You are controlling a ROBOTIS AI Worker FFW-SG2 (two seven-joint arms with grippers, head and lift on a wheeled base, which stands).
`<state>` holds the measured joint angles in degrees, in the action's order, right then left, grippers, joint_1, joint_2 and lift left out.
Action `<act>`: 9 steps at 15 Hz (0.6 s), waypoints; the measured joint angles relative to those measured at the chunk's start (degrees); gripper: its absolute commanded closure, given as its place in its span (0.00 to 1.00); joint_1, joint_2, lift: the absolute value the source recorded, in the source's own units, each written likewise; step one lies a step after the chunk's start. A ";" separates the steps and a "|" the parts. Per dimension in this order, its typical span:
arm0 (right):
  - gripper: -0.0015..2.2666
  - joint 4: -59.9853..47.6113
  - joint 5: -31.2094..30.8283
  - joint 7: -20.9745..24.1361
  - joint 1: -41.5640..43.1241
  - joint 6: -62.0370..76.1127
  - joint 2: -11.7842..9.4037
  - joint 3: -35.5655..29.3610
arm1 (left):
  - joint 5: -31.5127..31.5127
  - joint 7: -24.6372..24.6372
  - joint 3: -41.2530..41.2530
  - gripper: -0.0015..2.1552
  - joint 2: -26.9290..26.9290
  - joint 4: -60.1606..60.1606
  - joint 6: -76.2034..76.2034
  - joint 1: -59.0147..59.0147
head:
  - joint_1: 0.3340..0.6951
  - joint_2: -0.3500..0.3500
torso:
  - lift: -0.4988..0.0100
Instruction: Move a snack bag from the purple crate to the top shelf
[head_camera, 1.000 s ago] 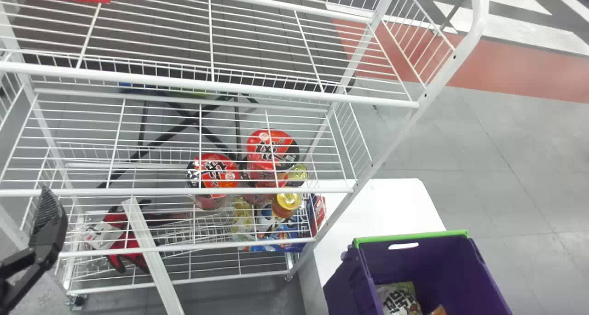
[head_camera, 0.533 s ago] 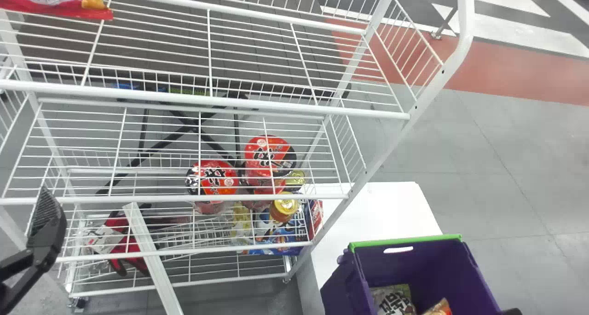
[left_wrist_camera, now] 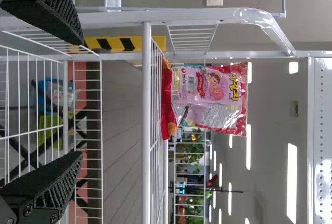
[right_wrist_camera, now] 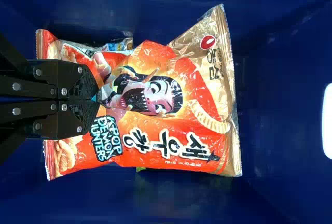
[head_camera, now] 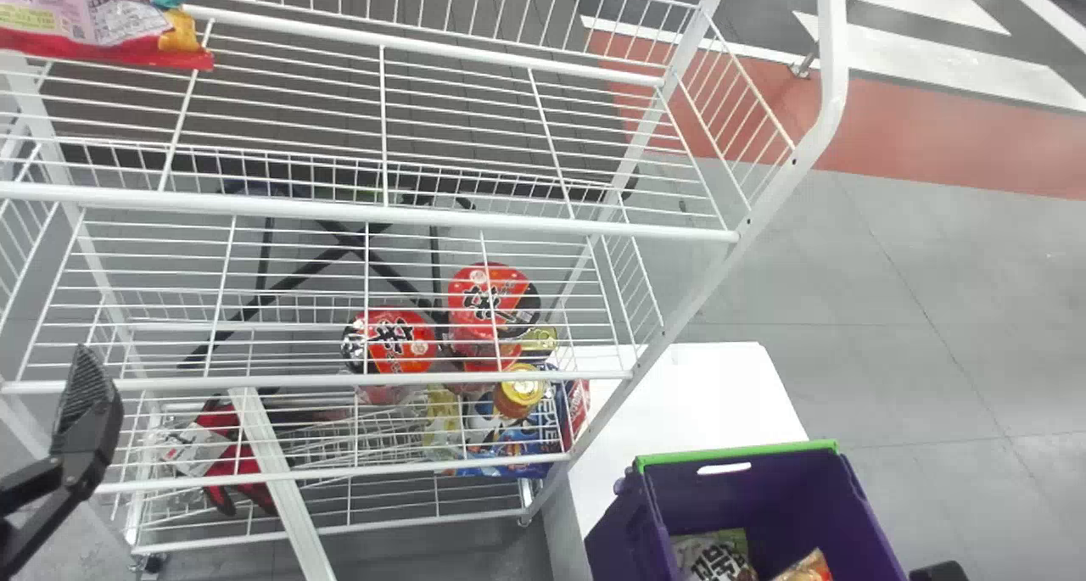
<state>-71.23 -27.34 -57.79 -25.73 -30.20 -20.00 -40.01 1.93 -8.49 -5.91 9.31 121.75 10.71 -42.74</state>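
The purple crate [head_camera: 755,479] stands at the lower right of the head view, with an orange snack bag [head_camera: 808,567] inside near its right side. A black part of my right arm [head_camera: 939,572] shows beside the crate. In the right wrist view, my right gripper [right_wrist_camera: 97,98] is shut on the left part of the orange snack bag [right_wrist_camera: 171,110], whose film creases toward the fingertips. My left gripper [head_camera: 88,403] is at the shelf's left; in the left wrist view, my left gripper [left_wrist_camera: 78,99] stands open and empty. The top shelf [head_camera: 441,114] holds a pink snack bag [head_camera: 110,17] at its left.
A white-green bag [head_camera: 711,554] lies in the crate beside the orange one. The crate stands by a white table [head_camera: 704,386]. Red noodle cups [head_camera: 390,341] and a yellow-topped can [head_camera: 519,390] sit on lower shelves. The rack's slanted right post [head_camera: 721,267] rises between shelf and crate side.
The head camera has risen, so shelf and crate sit lower and more to the left. The orange bag has risen a little within the crate, and part of the right arm has come into view.
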 measured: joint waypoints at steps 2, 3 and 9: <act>0.70 -0.05 -0.14 0.05 0.16 -0.16 0.01 0.04 | 0.00 0.13 -0.14 0.02 -0.07 0.00 -1.27 0.52 | 1.00 0.00 | 0.64; 0.70 -0.05 -0.28 0.05 0.32 -0.31 0.01 0.13 | 0.00 0.15 -0.24 0.02 -0.08 0.00 -1.79 0.73 | 1.00 0.00 | 0.65; 0.70 0.41 -0.59 0.14 1.15 -0.69 -0.12 0.19 | 0.10 0.23 -0.29 0.02 -0.09 -0.28 -2.04 1.29 | 1.00 0.00 | 0.70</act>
<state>-70.82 -27.94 -57.65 -24.58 -30.90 -20.12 -39.81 2.03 -8.26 -6.21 9.23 121.47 8.67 -41.45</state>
